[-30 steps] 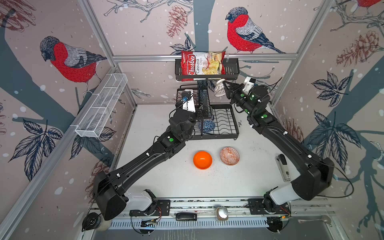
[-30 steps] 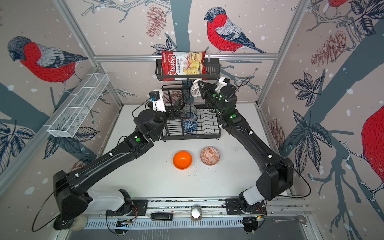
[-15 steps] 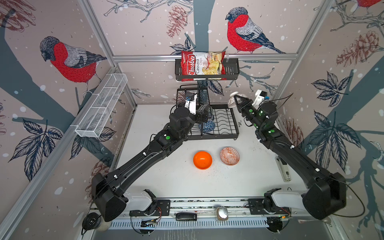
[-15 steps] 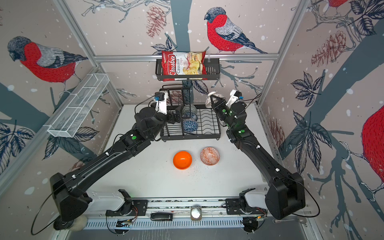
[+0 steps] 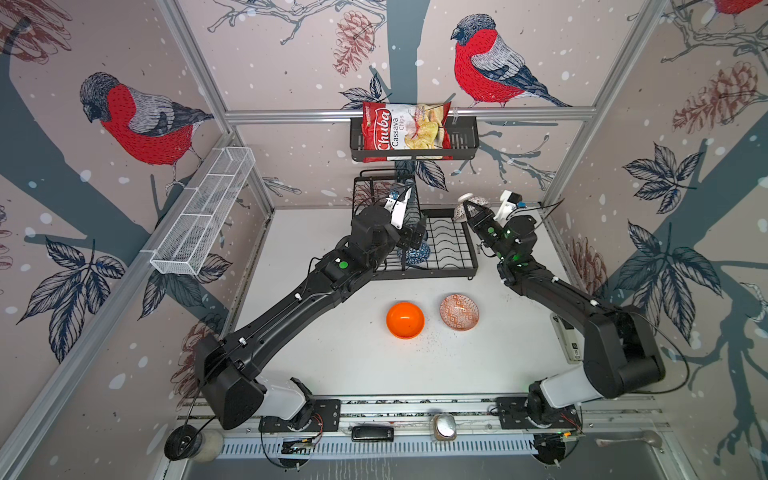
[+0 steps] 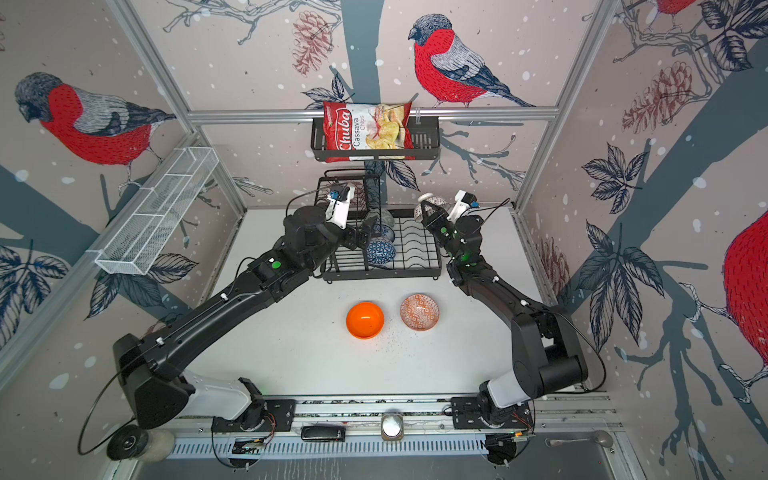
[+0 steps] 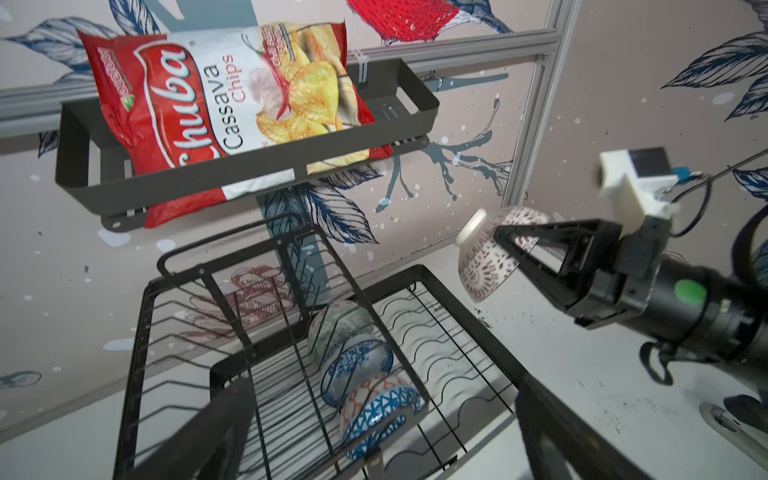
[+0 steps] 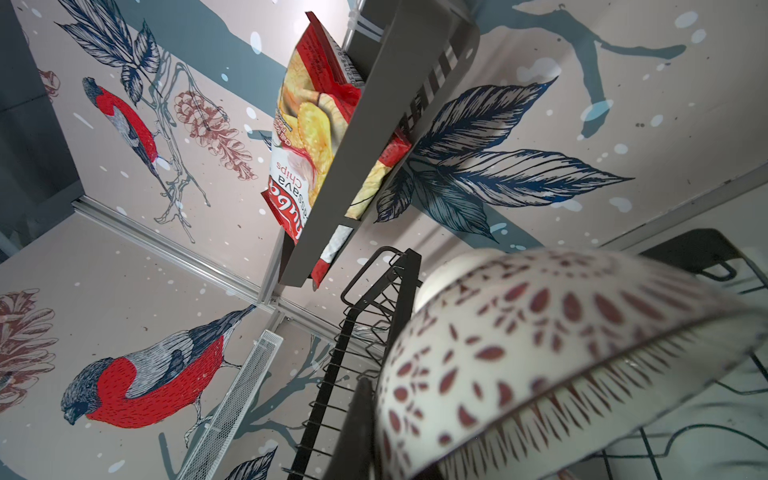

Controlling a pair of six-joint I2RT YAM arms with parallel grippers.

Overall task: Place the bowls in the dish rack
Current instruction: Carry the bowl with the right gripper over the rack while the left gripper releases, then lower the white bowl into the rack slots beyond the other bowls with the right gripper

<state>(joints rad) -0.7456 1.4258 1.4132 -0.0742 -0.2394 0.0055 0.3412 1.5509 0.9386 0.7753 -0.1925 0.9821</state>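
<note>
My right gripper (image 5: 467,208) is shut on the rim of a white bowl (image 5: 478,201) with dark red marks and holds it tilted in the air over the rear right corner of the black wire dish rack (image 5: 424,272). That bowl (image 8: 540,353) fills the lower right of the right wrist view. Three bowls stand on edge in the rack: grey-green (image 7: 340,328), blue-white (image 7: 357,370) and blue-triangle patterned (image 7: 382,415). My left gripper (image 7: 374,440) hangs open just above them, holding nothing. The plain orange bowl (image 5: 405,320) and the orange-red patterned bowl (image 5: 459,311) sit on the table in front of the rack.
The rack's raised upper shelf (image 5: 382,191) stands at its rear left. A black basket with a chips bag (image 5: 405,131) hangs on the back wall above it. A white mesh basket (image 5: 203,216) lines the left wall. A small grey device (image 5: 565,340) lies by the right edge.
My right gripper carried the white bowl mostly downward, from beside the upper shelf to over the rack's rear right corner. The left gripper shifted slightly right over the racked bowls, still open.
</note>
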